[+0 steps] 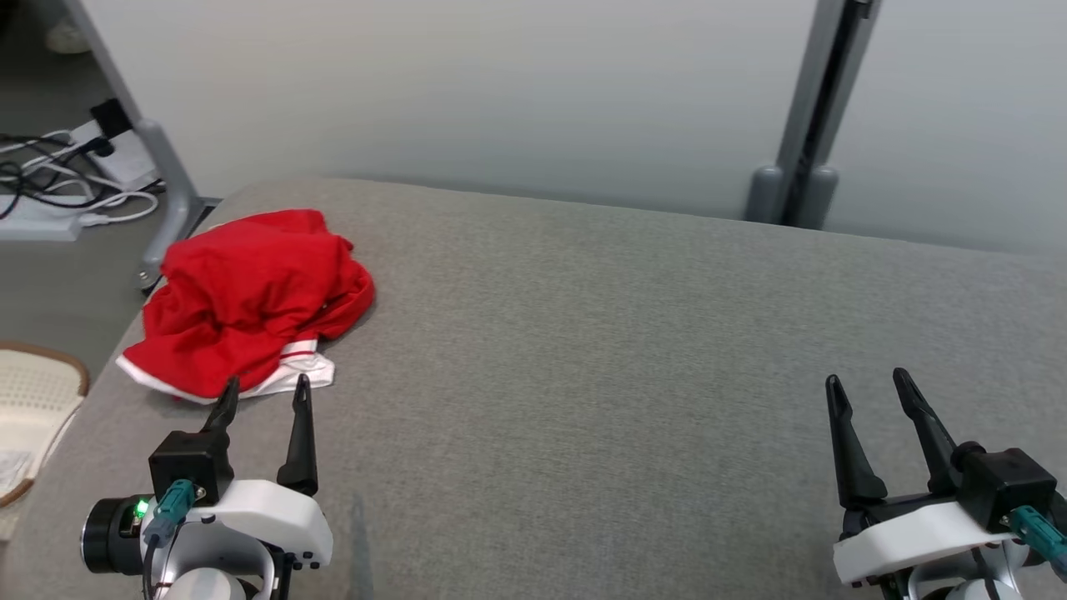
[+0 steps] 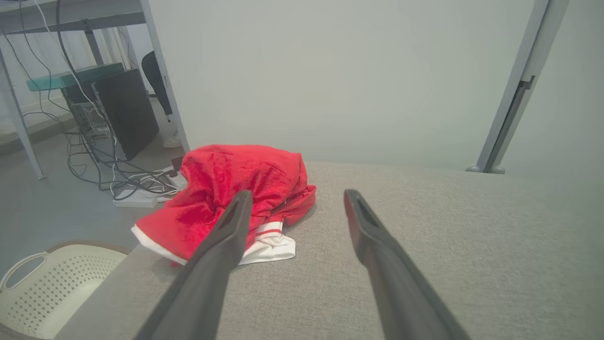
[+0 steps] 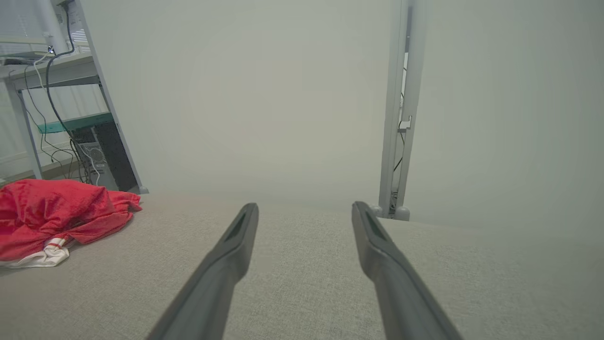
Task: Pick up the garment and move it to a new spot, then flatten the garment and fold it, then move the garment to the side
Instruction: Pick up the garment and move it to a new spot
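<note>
Far left in the head view, on the floor off the left edge: a white perforated basket [image 1: 33,400], with tangled cables [image 1: 50,179] farther back. Seen from the left wrist, also a dark computer tower [image 2: 127,111] under a desk beyond those cables.

Next, crumpled at the far left corner of the grey fabric surface [image 1: 583,350]: the red garment [image 1: 250,300], white trim toward the near side.

Just short of that trim: the left gripper [image 1: 267,385], jaws spread wide, nothing between them; touching the cloth or not, cannot tell. In the left wrist view, partly hides the garment behind one finger.

Middle of the surface bare.

Near the right edge, well apart from the garment: the right gripper [image 1: 867,380], jaws likewise spread and empty. Beyond the far edge, a grey post [image 1: 813,117] against the pale wall.
</note>
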`<state>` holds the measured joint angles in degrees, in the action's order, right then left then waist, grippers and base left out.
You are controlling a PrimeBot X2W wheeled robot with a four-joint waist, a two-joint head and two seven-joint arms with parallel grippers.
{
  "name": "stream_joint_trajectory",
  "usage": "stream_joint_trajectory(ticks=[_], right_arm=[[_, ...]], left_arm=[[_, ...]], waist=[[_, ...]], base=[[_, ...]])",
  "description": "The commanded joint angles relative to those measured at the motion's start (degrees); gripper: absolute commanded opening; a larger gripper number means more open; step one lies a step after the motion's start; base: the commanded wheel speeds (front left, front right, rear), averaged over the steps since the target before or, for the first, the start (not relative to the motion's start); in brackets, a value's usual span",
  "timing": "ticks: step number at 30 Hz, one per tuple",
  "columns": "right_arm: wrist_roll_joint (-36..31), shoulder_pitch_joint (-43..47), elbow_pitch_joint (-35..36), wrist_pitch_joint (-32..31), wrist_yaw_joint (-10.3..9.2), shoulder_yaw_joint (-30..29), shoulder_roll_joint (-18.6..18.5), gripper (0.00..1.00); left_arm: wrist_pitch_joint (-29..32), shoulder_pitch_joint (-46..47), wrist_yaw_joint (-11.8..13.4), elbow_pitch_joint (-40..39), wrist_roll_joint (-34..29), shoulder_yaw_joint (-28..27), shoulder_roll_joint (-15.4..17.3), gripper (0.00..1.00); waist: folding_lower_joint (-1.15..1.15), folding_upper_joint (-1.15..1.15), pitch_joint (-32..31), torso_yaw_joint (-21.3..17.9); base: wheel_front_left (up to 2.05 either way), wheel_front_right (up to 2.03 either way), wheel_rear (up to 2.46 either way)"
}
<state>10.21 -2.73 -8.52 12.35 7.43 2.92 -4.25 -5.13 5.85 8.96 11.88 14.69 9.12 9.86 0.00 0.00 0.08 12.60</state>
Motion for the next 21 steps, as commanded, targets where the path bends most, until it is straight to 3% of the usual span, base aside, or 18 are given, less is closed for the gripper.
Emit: stream_joint_trajectory(ticks=[1,9,21], right_arm=[[-0.05,-0.32,0.15,-0.19,0.1,0.27,-0.05,1.0],[-0.3,-1.02,-0.29,-0.11,0.1,0.48,0.21,1.0],[-0.21,-1.41,-1.18,0.31,0.1,1.08,0.45,1.0]], left_arm=[[-0.41,0.5,0.16,0.01,0.59,-0.39,0.14,1.0],[-0.84,0.34,0.24,0.13,1.21,-0.27,0.09,1.0],[-1.01,0.63,0.28,0.6,1.95,0.08,0.42,1.0]], waist=[[0.0,0.0,0.38,4.1],[0.0,0.0,0.82,10.59],[0.0,0.0,0.83,12.64]], base=[[0.0,0.0,0.0],[0.0,0.0,0.0],[0.0,0.0,0.0]])
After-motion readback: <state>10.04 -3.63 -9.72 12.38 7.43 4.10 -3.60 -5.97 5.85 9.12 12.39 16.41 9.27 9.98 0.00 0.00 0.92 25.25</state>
